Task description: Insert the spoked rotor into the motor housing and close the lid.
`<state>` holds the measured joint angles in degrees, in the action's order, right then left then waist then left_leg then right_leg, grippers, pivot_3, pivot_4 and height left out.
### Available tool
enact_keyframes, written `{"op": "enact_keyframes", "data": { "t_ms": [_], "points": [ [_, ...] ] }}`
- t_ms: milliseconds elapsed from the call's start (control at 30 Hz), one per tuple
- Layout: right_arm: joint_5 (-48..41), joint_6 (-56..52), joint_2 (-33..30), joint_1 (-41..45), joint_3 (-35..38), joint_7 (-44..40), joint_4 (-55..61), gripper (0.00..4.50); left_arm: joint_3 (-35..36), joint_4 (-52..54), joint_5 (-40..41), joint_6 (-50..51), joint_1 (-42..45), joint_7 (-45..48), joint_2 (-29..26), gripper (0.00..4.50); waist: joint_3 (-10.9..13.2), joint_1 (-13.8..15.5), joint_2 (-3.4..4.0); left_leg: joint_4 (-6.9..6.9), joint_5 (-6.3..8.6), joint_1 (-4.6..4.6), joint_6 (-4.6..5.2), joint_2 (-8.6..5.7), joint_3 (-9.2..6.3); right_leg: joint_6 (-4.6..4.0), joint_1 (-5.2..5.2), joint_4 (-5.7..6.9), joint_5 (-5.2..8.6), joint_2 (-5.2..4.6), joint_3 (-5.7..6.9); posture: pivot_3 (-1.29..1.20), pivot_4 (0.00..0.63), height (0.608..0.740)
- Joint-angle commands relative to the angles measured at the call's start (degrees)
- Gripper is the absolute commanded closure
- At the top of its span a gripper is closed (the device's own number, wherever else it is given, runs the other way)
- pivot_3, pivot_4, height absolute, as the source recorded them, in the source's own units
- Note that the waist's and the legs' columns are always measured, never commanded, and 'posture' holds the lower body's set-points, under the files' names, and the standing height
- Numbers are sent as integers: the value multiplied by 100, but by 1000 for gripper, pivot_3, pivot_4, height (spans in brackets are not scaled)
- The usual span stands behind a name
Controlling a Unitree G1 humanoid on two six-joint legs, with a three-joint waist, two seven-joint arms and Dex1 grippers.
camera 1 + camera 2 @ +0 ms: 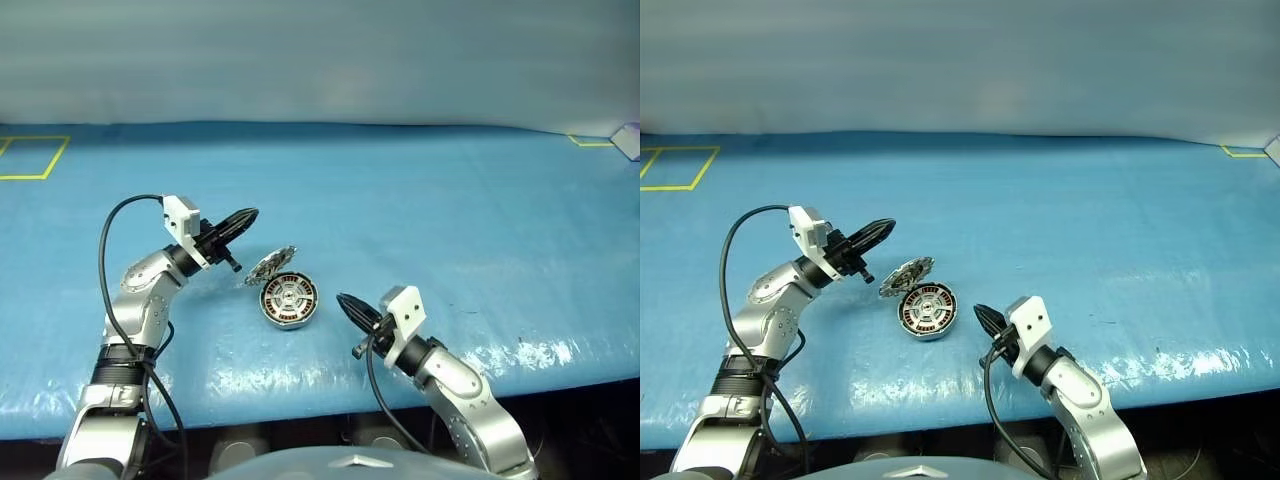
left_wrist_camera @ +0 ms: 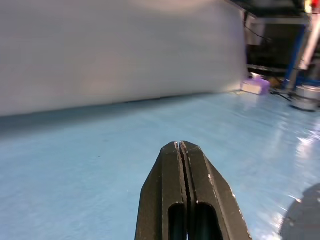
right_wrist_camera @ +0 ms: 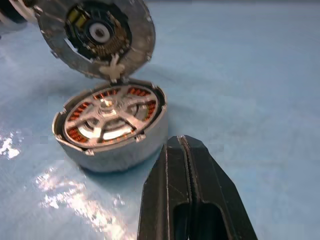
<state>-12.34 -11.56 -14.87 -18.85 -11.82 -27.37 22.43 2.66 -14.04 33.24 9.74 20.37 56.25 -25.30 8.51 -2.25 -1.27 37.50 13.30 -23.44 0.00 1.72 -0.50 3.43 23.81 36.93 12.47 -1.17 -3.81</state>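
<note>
The motor housing [image 3: 120, 155] lies on the blue table between my two arms. The spoked rotor [image 3: 107, 120] sits inside it, its silver spokes over the copper windings. The lid [image 3: 95, 35] stands tilted open, joined to the housing's far rim [image 1: 270, 265]. My left gripper [image 1: 252, 214] is shut on nothing and hangs above the table, left of the lid and apart from it. My right gripper [image 1: 343, 299] is shut and empty, low over the table just right of the housing [image 1: 289, 301], not touching it. Each wrist view shows its own fingers [image 2: 172, 165] [image 3: 172, 160] pressed together.
Yellow tape marks lie at the table's far left [image 1: 30, 158] and far right [image 1: 590, 142]. A small purple-white object [image 1: 628, 140] sits at the far right corner. A pale wall runs behind the table. The front edge is close under my right arm.
</note>
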Motion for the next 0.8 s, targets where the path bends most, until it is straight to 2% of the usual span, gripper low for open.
{"op": "enact_keyframes", "data": {
  "t_ms": [33,133,233,467,567,800],
  "points": [
    [61,431,49,-89,46,43,-54,4500,56,2,405,646,213,737,-170,4452,1,-13,2,1,0,1,0,1,1,0,0,1,0,-1,-1,0,150,740],
    [154,584,66,-214,43,122,-222,4500,-122,90,640,1530,328,1391,-437,4452,1,-3,3,3,0,1,0,2,-1,-1,-1,4,0,-1,-1,0,150,740],
    [163,810,137,-227,61,171,-386,4500,-318,63,496,1871,378,1583,-550,4452,2,19,3,3,0,-3,0,0,-2,-1,0,-1,1,-3,0,0,150,740],
    [-34,1284,234,-202,-16,-129,-723,4500,-556,507,505,2505,98,1551,-448,4452,3,24,5,2,1,-3,1,-1,-4,-1,0,-2,1,-8,0,0,150,740],
    [-549,1113,143,-205,-88,-653,-625,4500,-590,678,482,2627,-58,1463,-343,4452,5,23,7,2,1,-4,1,1,-4,-1,1,0,1,-7,0,0,150,740],
    [-541,920,-128,-56,-237,-992,-679,4500,-595,851,407,2722,-263,1315,-239,4452,5,47,7,5,0,-1,1,-1,-5,-1,-1,1,1,-8,0,0,150,740]
  ]
}}
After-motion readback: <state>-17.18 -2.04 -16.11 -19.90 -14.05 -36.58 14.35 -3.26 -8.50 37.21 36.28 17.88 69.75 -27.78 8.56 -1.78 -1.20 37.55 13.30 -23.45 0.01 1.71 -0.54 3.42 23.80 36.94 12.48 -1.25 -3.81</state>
